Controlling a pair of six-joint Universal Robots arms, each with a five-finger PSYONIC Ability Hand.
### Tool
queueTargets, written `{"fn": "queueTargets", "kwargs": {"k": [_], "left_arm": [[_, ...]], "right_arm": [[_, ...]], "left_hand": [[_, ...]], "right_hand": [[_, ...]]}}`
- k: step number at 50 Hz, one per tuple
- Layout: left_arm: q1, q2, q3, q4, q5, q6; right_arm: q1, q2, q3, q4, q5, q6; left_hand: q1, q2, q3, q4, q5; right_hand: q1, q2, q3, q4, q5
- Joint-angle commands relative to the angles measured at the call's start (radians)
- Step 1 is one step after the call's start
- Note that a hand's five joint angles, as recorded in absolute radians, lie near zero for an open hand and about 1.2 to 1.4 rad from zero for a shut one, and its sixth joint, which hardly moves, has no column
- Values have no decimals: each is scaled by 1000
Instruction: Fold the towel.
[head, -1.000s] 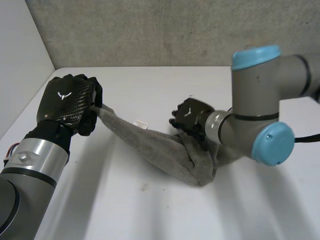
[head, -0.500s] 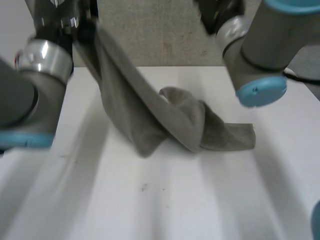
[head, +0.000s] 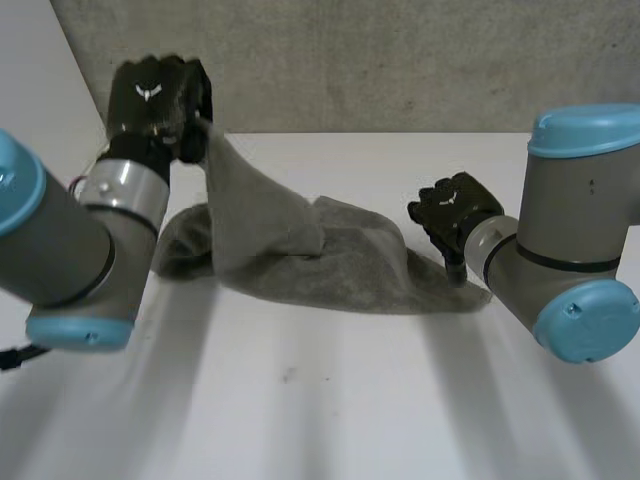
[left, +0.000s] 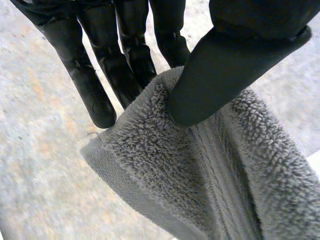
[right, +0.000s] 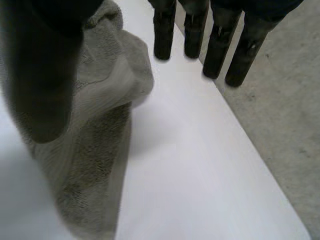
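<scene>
left hand: pinching one corner of the grey terry-cloth towel; in the left wrist view the thumb presses the hem against the straight fingers.
left hand height: held up off the white tabletop, in front of the grey concrete wall.
towel: hangs from the left hand's pinch as a sloping sheet, then lies rumpled on the tabletop between the two hands; one lobe lies below the left arm's wrist, and the far end reaches the right hand's fingertips.
right hand: low, at the towel's end opposite the left hand, spread; in the right wrist view its fingers are straight and clear of the cloth, over bare tabletop, with a bunched fold beside the thumb.
right hand contact: cannot tell whether the thumb touches the cloth.
</scene>
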Motion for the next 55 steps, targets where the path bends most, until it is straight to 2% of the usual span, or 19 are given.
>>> {"fn": "queueTargets", "kwargs": {"k": [1, 5, 7, 8, 10, 11, 13, 23, 29, 38, 40, 41, 42, 43, 45, 46, 47, 51, 55], "left_arm": [[-1, 119, -123, 0, 22, -3], [-4, 240, -224, -2, 26, -3], [-8, 282, -263, -2, 31, -3], [-8, 320, -295, 0, 37, -3], [-10, 360, -332, 0, 49, -3], [-10, 395, -365, 0, 61, -3], [-13, 426, -396, 1, 72, -3], [-24, 540, -505, 0, 86, -1], [-22, 566, -533, -5, 86, 0], [-19, 599, -581, -5, 88, 2], [-17, 601, -585, -5, 88, 2], [-17, 601, -585, -5, 88, 2], [-16, 599, -585, -3, 88, 2], [-11, 598, -585, 3, 89, 2], [-7, 589, -582, 6, 89, 2], [-1, 581, -576, 12, 89, 2], [-1, 581, -576, 12, 89, 2], [51, 534, -518, 55, 112, 2], [75, 445, -443, 130, 158, 0]], "right_arm": [[-9, -4, -28, -19, -33, 148], [-9, 6, -60, -11, -123, 202], [-11, 18, -103, -10, -245, 233], [-11, 18, -103, -10, -245, 233], [-12, 48, -172, -5, -367, 271], [-12, 48, -172, -5, -368, 271], [-11, 97, -271, 31, -469, 352], [35, 359, -627, 263, -661, 446], [99, 502, -766, 297, -637, 433], [127, 567, -783, 289, -548, 419], [135, 581, -783, 289, -517, 390], [135, 581, -783, 289, -517, 390], [135, 585, -784, 289, -499, 373], [135, 585, -784, 289, -498, 373], [135, 590, -792, 283, -447, 330], [135, 590, -792, 283, -446, 330], [135, 590, -804, 268, -407, 304], [135, 579, -858, 200, -293, 255], [135, 530, -979, 37, -117, 221]], "left_hand": [[200, 179, 179, 177, 196], [200, 179, 179, 177, 196], [200, 179, 179, 177, 196], [200, 179, 179, 177, 196], [200, 179, 179, 177, 196], [200, 179, 179, 177, 196], [200, 179, 179, 177, 196], [200, 179, 179, 177, 196], [200, 179, 179, 177, 196], [200, 179, 179, 177, 196], [200, 179, 179, 177, 196], [200, 179, 179, 177, 196], [200, 179, 179, 177, 196], [200, 179, 179, 177, 196], [200, 179, 179, 177, 196], [200, 179, 179, 177, 196], [200, 179, 179, 177, 196], [200, 179, 179, 177, 196], [200, 179, 179, 177, 196]], "right_hand": [[-184, -184, -188, -190, -158], [-184, -184, -188, -190, -158], [-184, -184, -188, -190, -158], [-184, -184, -188, -190, -158], [-184, -184, -188, -190, -158], [-184, -184, -188, -190, -158], [-184, -184, -188, -190, -158], [-184, -184, -188, -190, -158], [-184, -184, -188, -190, -158], [-165, -165, -169, -171, -139], [112, 113, 108, 106, 139], [114, 114, 110, 108, 140], [332, 332, 328, 326, 358], [334, 335, 330, 328, 361], [813, 814, 809, 808, 840], [815, 816, 811, 810, 842], [1035, 1036, 1031, 1030, 1062], [1037, 1038, 1034, 1032, 1064], [1037, 1038, 1034, 1032, 1064]]}}
